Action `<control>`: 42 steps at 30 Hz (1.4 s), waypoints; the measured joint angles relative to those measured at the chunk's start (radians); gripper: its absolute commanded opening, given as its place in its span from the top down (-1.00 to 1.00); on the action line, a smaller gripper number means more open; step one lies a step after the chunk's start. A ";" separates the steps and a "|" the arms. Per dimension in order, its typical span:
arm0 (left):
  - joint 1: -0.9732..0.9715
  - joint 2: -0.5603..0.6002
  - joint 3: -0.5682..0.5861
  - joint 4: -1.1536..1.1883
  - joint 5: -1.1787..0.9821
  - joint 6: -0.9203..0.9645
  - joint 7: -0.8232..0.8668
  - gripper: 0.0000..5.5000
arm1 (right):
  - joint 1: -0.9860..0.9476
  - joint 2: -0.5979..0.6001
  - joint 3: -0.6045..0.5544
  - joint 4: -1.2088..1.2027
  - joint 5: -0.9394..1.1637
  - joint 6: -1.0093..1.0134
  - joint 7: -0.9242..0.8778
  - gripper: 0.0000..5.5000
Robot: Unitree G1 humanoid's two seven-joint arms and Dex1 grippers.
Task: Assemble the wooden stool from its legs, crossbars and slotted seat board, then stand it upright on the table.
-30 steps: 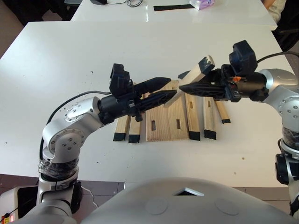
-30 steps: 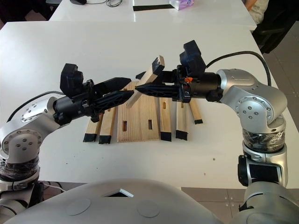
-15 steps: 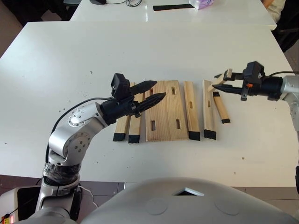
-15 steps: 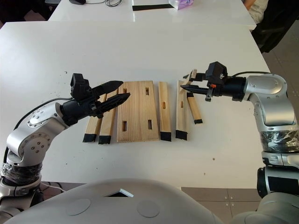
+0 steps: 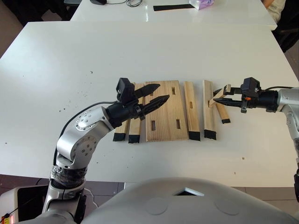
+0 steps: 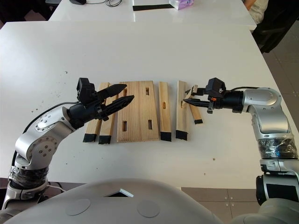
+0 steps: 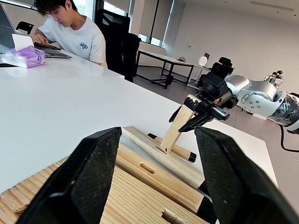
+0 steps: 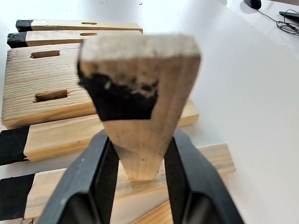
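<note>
A white table (image 5: 140, 46) in an open office carries the stool parts, laid flat around its middle. The short black-tipped crossbar (image 7: 177, 128) stands tilted, pinched near its top by the right gripper (image 5: 217, 99), its foot touching a slotted leg (image 5: 207, 109) on the side toward the table's right edge.

The slotted seat board (image 5: 163, 112) lies flat further left. The left gripper (image 5: 163, 92) hovers over the board's left rim, fingers spread and empty.

The step appears to be seating the crossbar in the leg's slot. It probably wants the bar brought upright, its end squared to the slot, then pressed straight down. The leg lies loose and may slide, so the free gripper pinning it would help.
</note>
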 measured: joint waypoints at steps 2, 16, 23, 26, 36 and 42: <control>0.000 0.000 0.000 -0.002 0.000 0.001 0.001 -0.06 | 0.007 0.000 -0.003 -0.007 0.001 -0.001 0.006 0.53; -0.004 0.000 0.000 -0.009 -0.001 0.020 0.001 -0.06 | 0.019 0.033 -0.003 0.000 -0.009 -0.062 0.004 0.53; -0.007 0.001 -0.001 -0.012 -0.001 0.028 -0.001 -0.06 | 0.023 0.035 0.015 0.054 -0.035 -0.121 0.030 0.53; -0.010 0.003 -0.001 -0.012 -0.003 0.037 -0.005 -0.06 | 0.028 0.035 0.021 0.065 -0.018 -0.109 0.042 0.53; -0.038 0.013 -0.013 -0.010 -0.013 0.066 -0.020 -0.06 | -0.049 0.080 0.065 0.155 0.065 0.057 0.082 0.53; -0.049 0.017 -0.016 -0.003 -0.020 0.077 -0.022 -0.06 | -0.067 0.084 0.107 0.173 0.058 -0.012 0.077 0.53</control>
